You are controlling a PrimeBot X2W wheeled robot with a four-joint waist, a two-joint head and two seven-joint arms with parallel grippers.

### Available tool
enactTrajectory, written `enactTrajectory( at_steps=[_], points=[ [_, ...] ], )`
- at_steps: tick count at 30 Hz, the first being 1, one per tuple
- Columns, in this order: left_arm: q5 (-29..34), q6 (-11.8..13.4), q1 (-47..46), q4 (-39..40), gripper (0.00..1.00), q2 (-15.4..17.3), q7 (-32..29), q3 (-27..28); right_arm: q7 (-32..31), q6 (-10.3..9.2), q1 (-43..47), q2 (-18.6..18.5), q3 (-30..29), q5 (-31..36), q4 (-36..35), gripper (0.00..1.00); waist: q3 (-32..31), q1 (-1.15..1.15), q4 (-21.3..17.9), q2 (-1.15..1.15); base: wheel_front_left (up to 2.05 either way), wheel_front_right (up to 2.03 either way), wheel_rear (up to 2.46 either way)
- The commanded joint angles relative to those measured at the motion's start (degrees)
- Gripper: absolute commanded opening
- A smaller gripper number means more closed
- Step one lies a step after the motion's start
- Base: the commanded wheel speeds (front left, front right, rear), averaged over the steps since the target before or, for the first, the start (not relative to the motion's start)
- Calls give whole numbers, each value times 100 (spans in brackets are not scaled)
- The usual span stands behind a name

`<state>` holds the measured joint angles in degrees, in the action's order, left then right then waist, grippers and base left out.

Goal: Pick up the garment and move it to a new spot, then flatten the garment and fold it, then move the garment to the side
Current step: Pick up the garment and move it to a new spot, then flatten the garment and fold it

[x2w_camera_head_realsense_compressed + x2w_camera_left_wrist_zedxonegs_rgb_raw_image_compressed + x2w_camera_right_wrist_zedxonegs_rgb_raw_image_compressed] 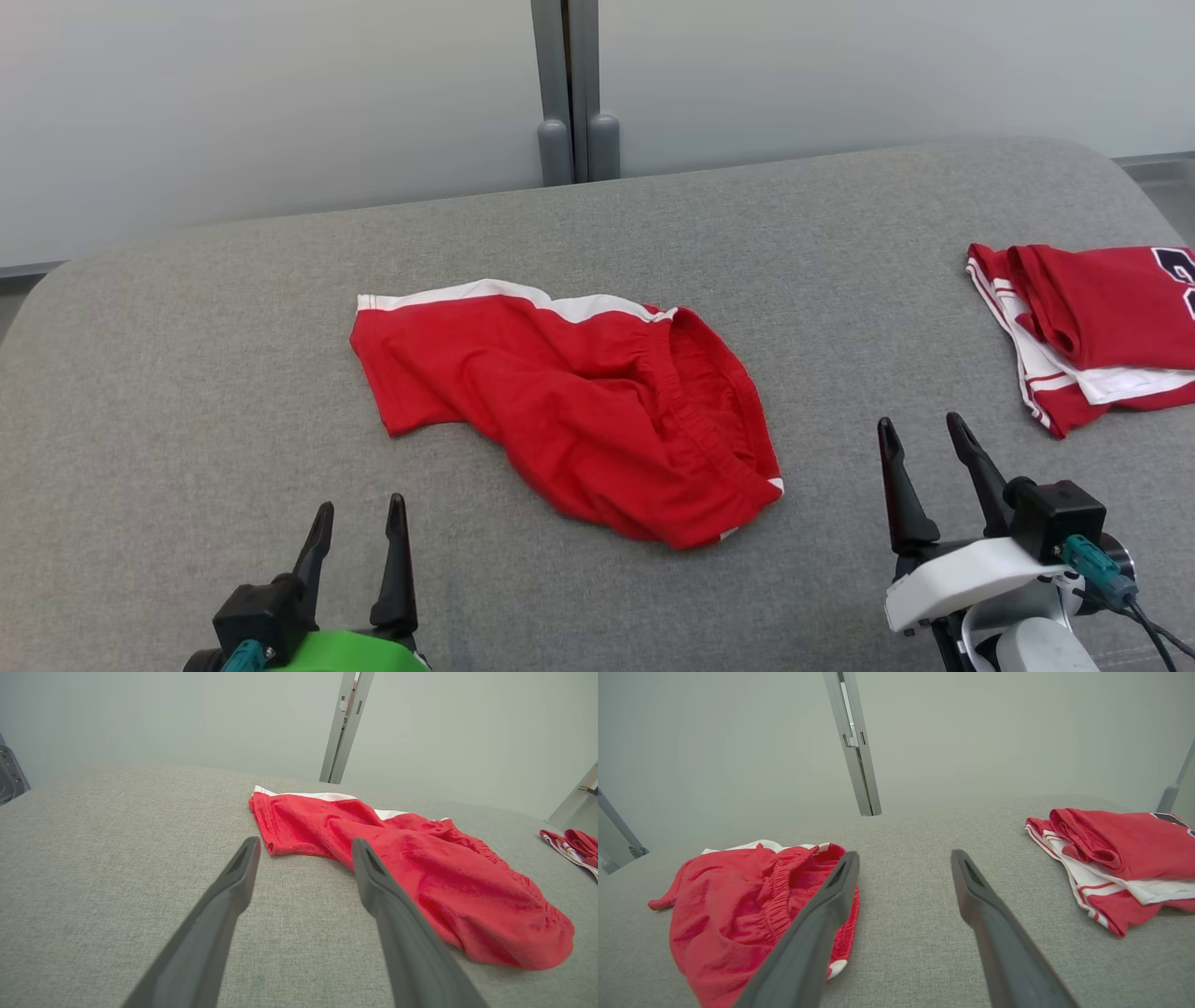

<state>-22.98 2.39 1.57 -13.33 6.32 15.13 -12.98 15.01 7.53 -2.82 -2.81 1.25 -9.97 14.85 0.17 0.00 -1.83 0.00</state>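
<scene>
Head view: crumpled red shorts (569, 401) lie mid-tabletop (187, 373) between the left pincer (359, 506) and right pincer (920, 422), both spread and empty. A folded jersey (1092, 327) sits far right.

Left wrist view: a leg hem (280, 821) lies just past the fingertips (247, 854).

Right wrist view: the elastic waistband (784, 891) lies left of this pincer.

Cloth garment (569, 411), rough, perhaps woven, grey surface (187, 392)
</scene>
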Motion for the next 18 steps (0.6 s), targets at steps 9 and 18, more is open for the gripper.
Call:
enactTrajectory(
  at_steps=[9,18],
  points=[
    [265,-251,140,-115,100,-164,0,287,22,-9,-10,-16,3,26,56,100,-1,0,32,0,0,0,0],
    [415,-357,154,-170,100,-262,-1,420,23,-9,-18,-16,-16,54,84,100,23,0,36,0,0,0,0]
  ],
)
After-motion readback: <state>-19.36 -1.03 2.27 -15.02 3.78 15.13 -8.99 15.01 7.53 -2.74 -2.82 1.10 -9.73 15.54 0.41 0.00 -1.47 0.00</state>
